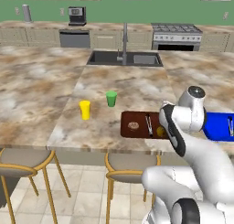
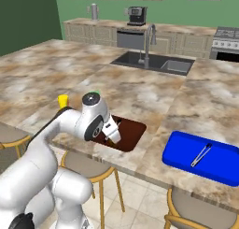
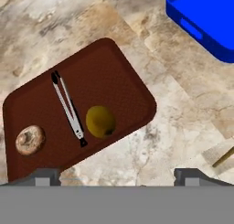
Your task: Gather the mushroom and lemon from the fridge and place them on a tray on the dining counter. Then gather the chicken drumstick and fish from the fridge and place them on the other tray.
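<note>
A brown tray (image 3: 114,67) lies on the dining counter near its front edge. On it rest a tan mushroom (image 3: 30,139), a yellow lemon (image 3: 100,121) and metal tongs (image 3: 68,108) between them. My gripper (image 3: 118,176) hangs open just above this tray's near edge, holding nothing. From the left base view the mushroom (image 1: 133,125) and lemon (image 1: 161,132) sit on the brown tray (image 1: 130,118), partly behind my arm. My gripper (image 2: 113,135) points down at the tray (image 2: 133,132). A blue tray (image 2: 186,153) lies to the right. The fridge, chicken drumstick and fish are out of view.
The blue tray (image 1: 217,127) carries its own tongs (image 2: 200,155). A yellow cup (image 1: 85,109) and a green cup (image 1: 111,98) stand left of the brown tray. A sink (image 1: 125,58) lies farther back. Stools (image 1: 130,168) stand under the counter edge.
</note>
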Controlling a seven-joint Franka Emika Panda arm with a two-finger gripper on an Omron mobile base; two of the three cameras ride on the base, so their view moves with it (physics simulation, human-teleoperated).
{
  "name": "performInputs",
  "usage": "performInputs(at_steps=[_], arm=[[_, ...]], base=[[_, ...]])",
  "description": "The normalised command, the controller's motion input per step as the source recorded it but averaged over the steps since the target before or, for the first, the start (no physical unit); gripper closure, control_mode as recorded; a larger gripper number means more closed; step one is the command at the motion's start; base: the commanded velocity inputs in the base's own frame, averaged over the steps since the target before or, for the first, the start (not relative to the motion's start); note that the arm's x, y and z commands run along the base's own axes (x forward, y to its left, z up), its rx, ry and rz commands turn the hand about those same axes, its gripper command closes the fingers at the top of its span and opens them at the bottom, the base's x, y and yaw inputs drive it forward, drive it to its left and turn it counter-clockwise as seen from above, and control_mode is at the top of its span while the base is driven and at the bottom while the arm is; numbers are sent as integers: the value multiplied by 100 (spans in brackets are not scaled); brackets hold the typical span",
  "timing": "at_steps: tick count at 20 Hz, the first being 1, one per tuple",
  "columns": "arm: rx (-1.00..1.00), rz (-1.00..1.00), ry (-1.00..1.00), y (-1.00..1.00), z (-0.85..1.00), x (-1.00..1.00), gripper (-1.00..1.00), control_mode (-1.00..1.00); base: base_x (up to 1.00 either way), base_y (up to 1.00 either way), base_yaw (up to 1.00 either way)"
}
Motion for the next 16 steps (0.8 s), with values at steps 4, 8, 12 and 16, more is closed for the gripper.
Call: performInputs(at_steps=[4, 8, 12, 16], arm=[[0, 24, -4, 6, 14, -100, -100, -100], [-1, 25, -2, 23, 43, -84, -100, -100], [-4, 16, 0, 29, 42, -82, -100, -100], [-6, 2, 0, 18, 14, -91, -100, -100]], base=[[0, 0, 0], [0, 0, 0], [0, 0, 0], [0, 0, 0]])
